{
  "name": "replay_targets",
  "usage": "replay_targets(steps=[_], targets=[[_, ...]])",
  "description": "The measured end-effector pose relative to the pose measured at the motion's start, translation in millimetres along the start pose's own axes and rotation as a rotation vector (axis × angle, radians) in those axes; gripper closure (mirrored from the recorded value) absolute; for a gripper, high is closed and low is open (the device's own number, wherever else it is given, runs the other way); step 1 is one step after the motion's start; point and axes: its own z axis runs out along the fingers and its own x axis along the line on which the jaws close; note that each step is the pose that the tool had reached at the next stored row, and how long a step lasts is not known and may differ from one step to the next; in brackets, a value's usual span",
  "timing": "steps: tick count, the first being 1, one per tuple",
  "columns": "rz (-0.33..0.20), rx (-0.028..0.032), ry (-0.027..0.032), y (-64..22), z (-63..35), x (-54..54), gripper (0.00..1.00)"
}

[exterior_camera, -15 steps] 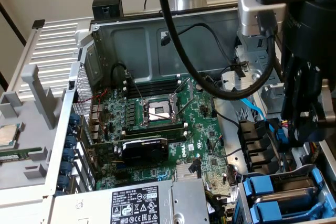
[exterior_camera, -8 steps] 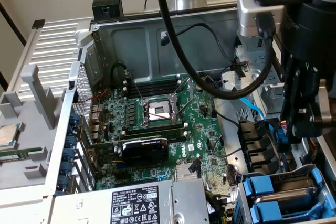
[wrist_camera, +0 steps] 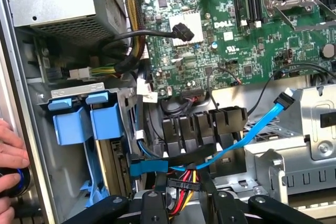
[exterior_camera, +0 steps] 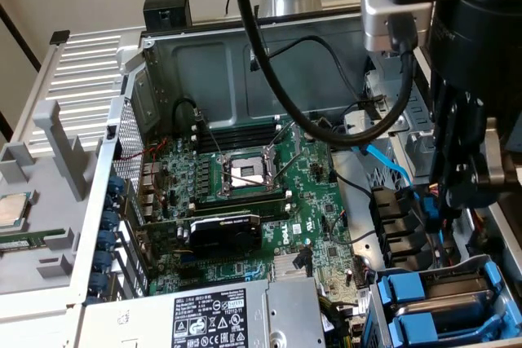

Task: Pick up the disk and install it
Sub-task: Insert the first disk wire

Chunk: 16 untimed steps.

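Note:
Two blue plastic carriers point(exterior_camera: 412, 295) point(wrist_camera: 86, 121) sit side by side in the drive bay at the exterior view's lower right. I cannot tell which one holds the disk, and its metal body is mostly hidden. My black gripper point(exterior_camera: 465, 197) point(wrist_camera: 186, 195) hangs low over the cable area beside that bay. Its fingers point(wrist_camera: 153, 205) are closed in on a black power plug point(wrist_camera: 184, 184) with red and yellow wires. A blue data cable point(wrist_camera: 252, 129) and its flat blue plug point(wrist_camera: 149, 167) run just beside the grip.
The open case point(exterior_camera: 196, 55) holds the green motherboard point(exterior_camera: 245, 193), a grey power supply point(exterior_camera: 236, 315) and a row of black connectors point(wrist_camera: 205, 127). A thick black hose point(exterior_camera: 269, 63) loops over the board. A person's hand point(wrist_camera: 10, 156) rests at the case's outer edge.

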Motion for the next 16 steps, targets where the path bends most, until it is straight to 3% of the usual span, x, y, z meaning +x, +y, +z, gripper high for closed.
replay_targets(steps=[4,6,13,16], targets=[[0.004,0.0002,0.0007,3.7,-1.0,0.6,0.65],[0.006,0.0012,0.0064,4.5,-1.8,0.7,0.65],[0.008,0.0105,0.0507,6.6,-4.1,1.1,0.65],[0.006,0.0205,0.0752,7.5,-5.0,1.2,0.65]])
